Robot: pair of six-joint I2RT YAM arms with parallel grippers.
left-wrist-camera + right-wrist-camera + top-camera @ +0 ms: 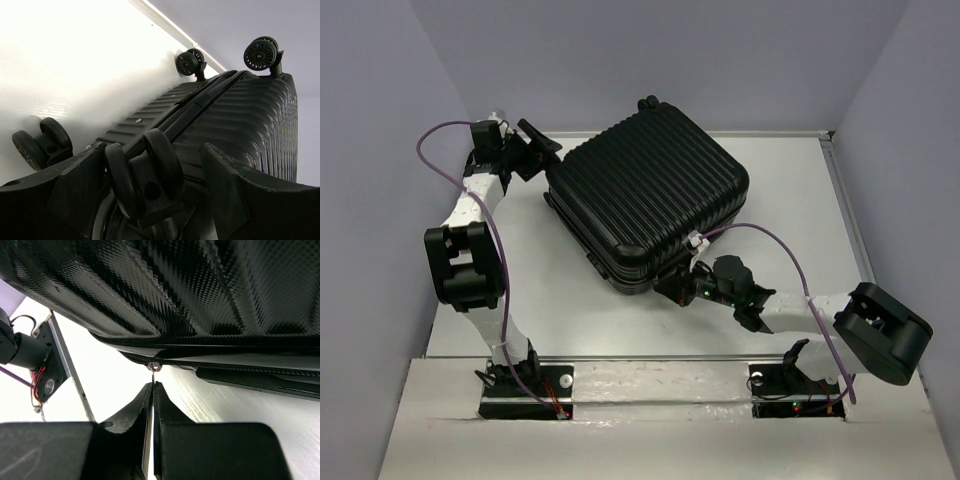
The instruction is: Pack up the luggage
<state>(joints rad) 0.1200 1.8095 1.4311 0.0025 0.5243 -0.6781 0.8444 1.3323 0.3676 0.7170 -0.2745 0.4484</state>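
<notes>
While the black ribbed suitcase [650, 200] lies shut and flat, askew toward the desk's [790, 200] far edge, the left gripper [154, 150] spreads its fingers around a corner wheel [145, 175]. The right gripper [152, 388] pinches the zipper pull [153, 368] on the suitcase's near side.

Top view gives me bright, even overhead light: the table [790, 200] reads clean white, with a soft shadow hugging the luggage [650, 195] at seven o'clock. In the left wrist view, the table is blown out from nine to twelve. In the right wrist view, my right claw [152, 390] sits dark and soft at six, the shell weave crisp.
</notes>
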